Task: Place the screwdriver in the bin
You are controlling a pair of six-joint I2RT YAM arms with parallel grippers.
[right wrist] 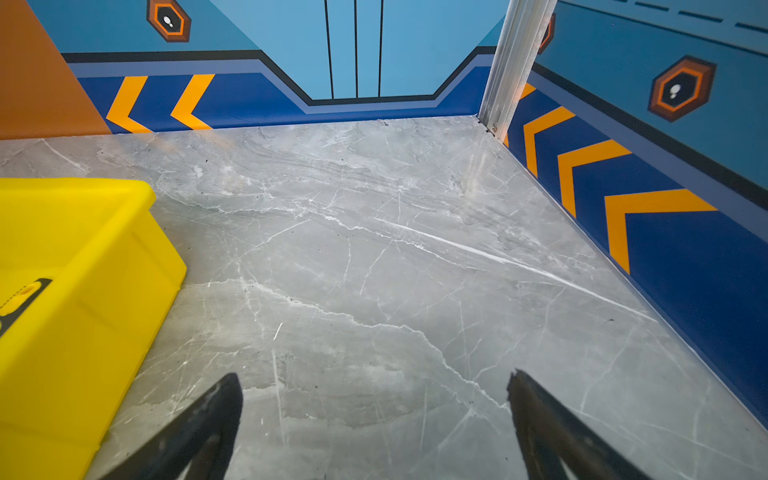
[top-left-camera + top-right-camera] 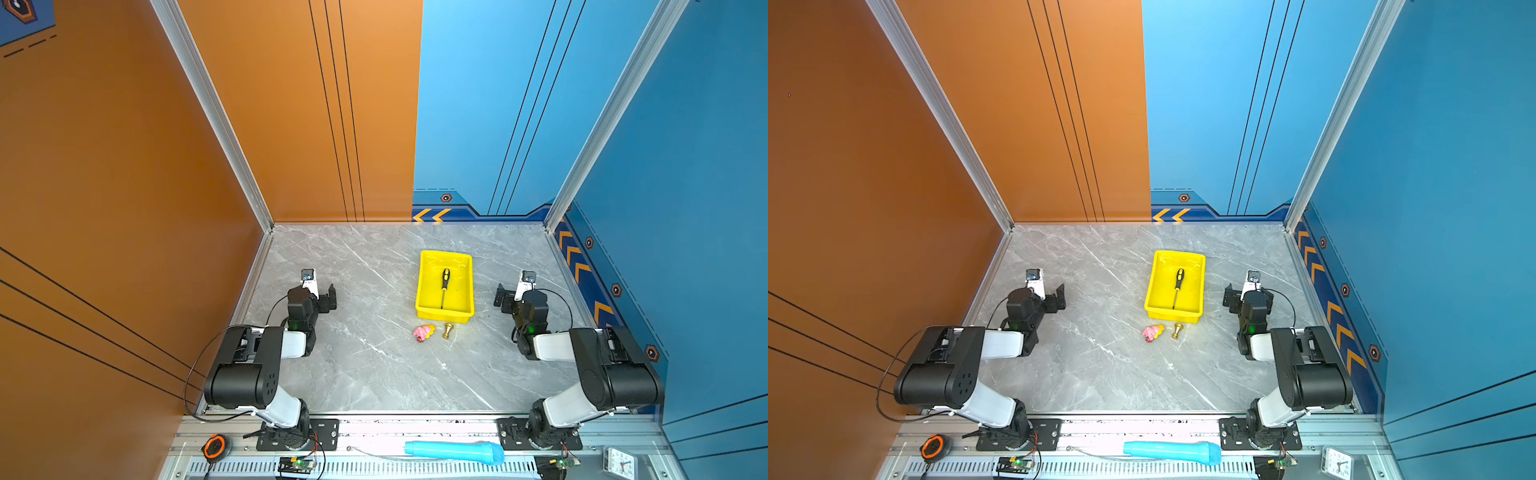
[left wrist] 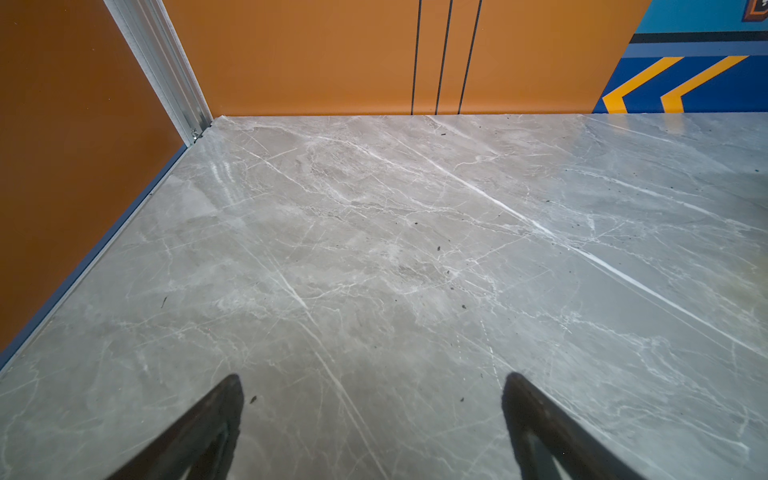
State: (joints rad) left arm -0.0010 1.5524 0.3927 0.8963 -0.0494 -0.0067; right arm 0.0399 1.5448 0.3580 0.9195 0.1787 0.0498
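1. My left tool point(image 2: 328, 298) point(image 2: 1057, 297) hangs over the left side of the grey marble surface point(image 2: 365, 374) point(image 2: 1100, 374). In the left wrist view its two dark fingers point(image 3: 216, 419) stand spread wide with only bare surface between them, so the left tool point(image 3: 374, 386) holds nothing.
2. My right tool point(image 2: 503, 297) point(image 2: 1231, 296) hangs over the right side of the surface, just right of the bin point(image 2: 442, 316) point(image 2: 1173, 316) and apart from it. In the right wrist view its fingers point(image 1: 208, 419) are spread just as wide, and the right tool point(image 1: 374, 380) is empty over bare marble point(image 1: 374, 270).
3. The screwdriver point(image 2: 444, 286) point(image 2: 1178, 286) lies flat on the floor of the yellow bin in both top views. Its black and yellow handle points toward the back wall and its thin shaft toward the bin's near wall.
4. The right wrist view shows the bin's outer wall point(image 1: 104, 291) and, over its rim, a bit of the screwdriver's handle point(image 1: 20, 295).
5. Just in front of the bin, on the surface, lie a pink toy point(image 2: 422, 332) point(image 2: 1151, 332) and a small gold piece point(image 2: 447, 329) point(image 2: 1177, 330), near each other but apart.
6. A light blue cylinder point(image 2: 453, 451) point(image 2: 1171, 451) lies on the metal rail between my two arm bases.
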